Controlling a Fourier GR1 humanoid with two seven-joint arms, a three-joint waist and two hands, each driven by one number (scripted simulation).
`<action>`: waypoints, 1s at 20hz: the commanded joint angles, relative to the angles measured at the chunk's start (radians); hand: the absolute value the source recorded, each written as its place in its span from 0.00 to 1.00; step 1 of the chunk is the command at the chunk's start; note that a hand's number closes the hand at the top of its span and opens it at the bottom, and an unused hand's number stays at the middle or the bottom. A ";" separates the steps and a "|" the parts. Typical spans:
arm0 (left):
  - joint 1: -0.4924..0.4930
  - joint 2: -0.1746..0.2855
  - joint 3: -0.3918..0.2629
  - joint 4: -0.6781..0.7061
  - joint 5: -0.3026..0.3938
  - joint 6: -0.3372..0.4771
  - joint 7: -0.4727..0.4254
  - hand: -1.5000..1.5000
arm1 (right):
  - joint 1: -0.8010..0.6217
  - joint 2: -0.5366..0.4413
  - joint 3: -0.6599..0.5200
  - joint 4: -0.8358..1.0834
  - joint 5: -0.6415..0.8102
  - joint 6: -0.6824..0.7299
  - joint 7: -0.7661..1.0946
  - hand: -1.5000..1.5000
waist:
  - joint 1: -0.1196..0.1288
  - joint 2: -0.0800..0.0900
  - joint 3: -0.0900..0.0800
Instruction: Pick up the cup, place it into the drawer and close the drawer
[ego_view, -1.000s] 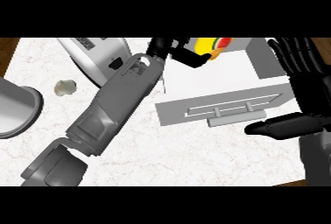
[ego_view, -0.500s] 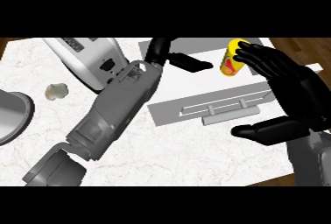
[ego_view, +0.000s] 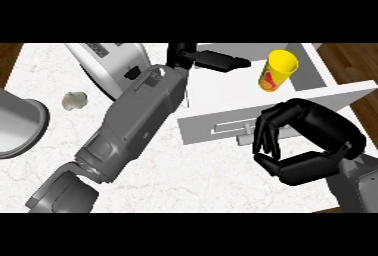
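Observation:
The yellow cup (ego_view: 277, 69) with a red mark stands tilted inside the open white drawer (ego_view: 331, 75), at its far right. My left hand (ego_view: 209, 58) is open at the drawer's back left, fingers pointing right, apart from the cup. My grey left forearm (ego_view: 136, 122) crosses the counter diagonally. My right hand (ego_view: 310, 142) is at the drawer front (ego_view: 214, 122), fingers curled down against it next to the handle (ego_view: 235, 131), thumb tucked below. Nothing is held in it.
A white and grey appliance (ego_view: 103, 62) stands at the back left, partly under my left forearm. A grey pot (ego_view: 18, 130) sits at the left edge, a small pale lump (ego_view: 74, 100) beside it. The marble counter (ego_view: 199, 175) ends at wood floor on the right.
My left hand has let go of the cup, which now rests in the drawer. My right hand came down from open above the drawer to curled at the drawer front.

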 joint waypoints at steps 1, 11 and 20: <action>0.019 0.000 -0.001 0.010 0.044 0.025 -0.065 0.00 | 0.016 -0.081 0.058 -0.023 0.089 0.062 0.053 0.00 | 0.036 -0.009 0.000; 0.075 0.000 0.027 -0.004 0.093 -0.017 -0.116 0.00 | 0.101 -0.038 0.203 0.149 0.620 -0.168 -0.106 0.00 | 0.145 -0.022 0.001; 0.192 0.042 0.043 -0.105 0.090 -0.064 -0.123 0.00 | -0.115 0.030 0.236 0.745 0.787 -0.274 -0.315 1.00 | 0.223 -0.023 0.002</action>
